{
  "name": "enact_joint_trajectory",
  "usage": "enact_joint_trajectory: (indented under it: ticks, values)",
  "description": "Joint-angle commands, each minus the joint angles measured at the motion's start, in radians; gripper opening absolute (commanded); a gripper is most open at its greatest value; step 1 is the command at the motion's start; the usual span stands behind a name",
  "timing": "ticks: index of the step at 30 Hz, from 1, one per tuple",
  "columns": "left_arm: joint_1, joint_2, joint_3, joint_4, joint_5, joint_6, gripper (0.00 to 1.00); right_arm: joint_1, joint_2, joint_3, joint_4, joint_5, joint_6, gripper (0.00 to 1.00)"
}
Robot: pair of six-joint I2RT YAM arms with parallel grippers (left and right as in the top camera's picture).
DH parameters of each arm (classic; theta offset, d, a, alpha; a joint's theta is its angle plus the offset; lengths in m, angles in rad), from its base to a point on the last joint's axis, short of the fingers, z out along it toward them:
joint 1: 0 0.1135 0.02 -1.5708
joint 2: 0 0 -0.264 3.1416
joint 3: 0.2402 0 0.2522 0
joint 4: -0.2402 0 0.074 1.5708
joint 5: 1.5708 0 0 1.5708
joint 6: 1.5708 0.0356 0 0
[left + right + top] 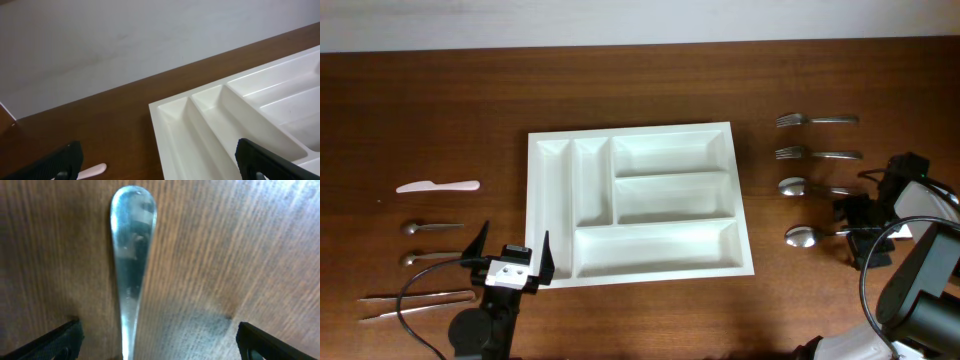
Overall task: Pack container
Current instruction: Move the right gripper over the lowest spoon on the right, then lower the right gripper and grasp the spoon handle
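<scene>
Pick step: right hand [160,345], released, straddles the handle of the shiny steel spoon [131,255] on the worktop [225,255]; next needs clenching, then carrying left to the white plastic cutlery tray [630,132].

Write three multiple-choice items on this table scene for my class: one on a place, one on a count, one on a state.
1. Where do the two forks lie relative to the tray?
A. Inside it
B. Left of it
C. Right of it

2. How many compartments has the tray?
A. Five
B. Three
C. Seven

3. How is the right hand?
A. Shut on a fork
B. Open, astride a spoon handle
C. Shut on a knife

Answers:
1 C: overhead, they lie beyond its right rim.
2 A: two narrow and three wide ones show.
3 B: its wrist view shows it open, with the handle lying on the wood.
</scene>
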Motion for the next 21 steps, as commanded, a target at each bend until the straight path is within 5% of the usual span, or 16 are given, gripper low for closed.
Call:
enact_joint_trajectory:
  ticks: [1,21]
  values:
    - [0.005,-0.008,-0.008,0.001,-0.011,-0.003,0.99,-0.001,0.007,-0.009,0.013,-0.017,-0.003,0.99]
    - [0.005,-0.008,-0.008,0.001,-0.011,-0.003,0.99,-0.001,0.115,-0.01,-0.023,-0.016,-0.003,0.99]
